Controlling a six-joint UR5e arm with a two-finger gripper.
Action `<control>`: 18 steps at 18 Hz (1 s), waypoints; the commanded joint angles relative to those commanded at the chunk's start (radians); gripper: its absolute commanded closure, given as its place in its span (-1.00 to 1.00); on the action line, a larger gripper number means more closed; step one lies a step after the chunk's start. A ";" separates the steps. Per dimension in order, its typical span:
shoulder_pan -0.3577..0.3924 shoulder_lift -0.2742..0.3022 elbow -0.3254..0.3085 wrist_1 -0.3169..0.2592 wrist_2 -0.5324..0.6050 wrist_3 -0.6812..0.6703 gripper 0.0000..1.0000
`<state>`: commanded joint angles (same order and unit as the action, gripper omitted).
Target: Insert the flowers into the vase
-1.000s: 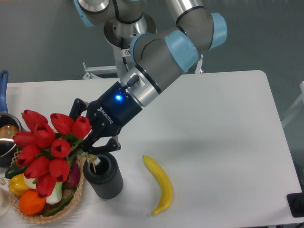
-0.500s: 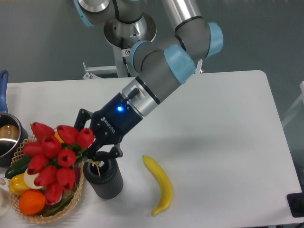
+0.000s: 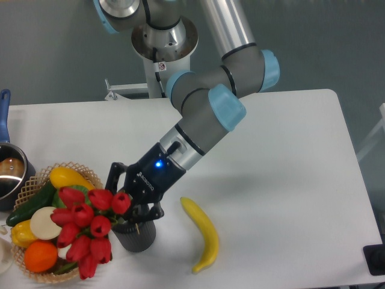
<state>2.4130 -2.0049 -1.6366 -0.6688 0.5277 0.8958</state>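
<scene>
The flowers [image 3: 89,226], a bunch of red tulip buds, lean out to the left over the basket. Their stems run down in front of the mouth of the vase [image 3: 137,236], a short dark ribbed cylinder at the table's front left. My gripper [image 3: 131,212] sits directly over the vase mouth, its jaws closed around the stems just below the buds. The vase's mouth is hidden behind the gripper, but a stem end shows below it.
A woven wicker basket [image 3: 36,180] of vegetables and fruit stands left of the vase, partly under the tulips. A banana [image 3: 203,232] lies just right of the vase. A blue-handled metal pot [image 3: 7,171] is at the left edge.
My gripper has moved down and to the right with the flowers, bringing the stems towards the vase. The buds now sit lower, and the yellow vegetable in the basket is uncovered.
</scene>
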 joint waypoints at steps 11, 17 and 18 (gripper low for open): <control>0.031 0.069 -0.169 -0.003 0.055 0.012 -1.00; 0.103 0.152 -0.247 -0.005 0.057 0.011 -1.00; 0.118 0.164 -0.258 -0.005 0.055 0.011 -1.00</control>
<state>2.5309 -1.8409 -1.8944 -0.6734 0.5829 0.9066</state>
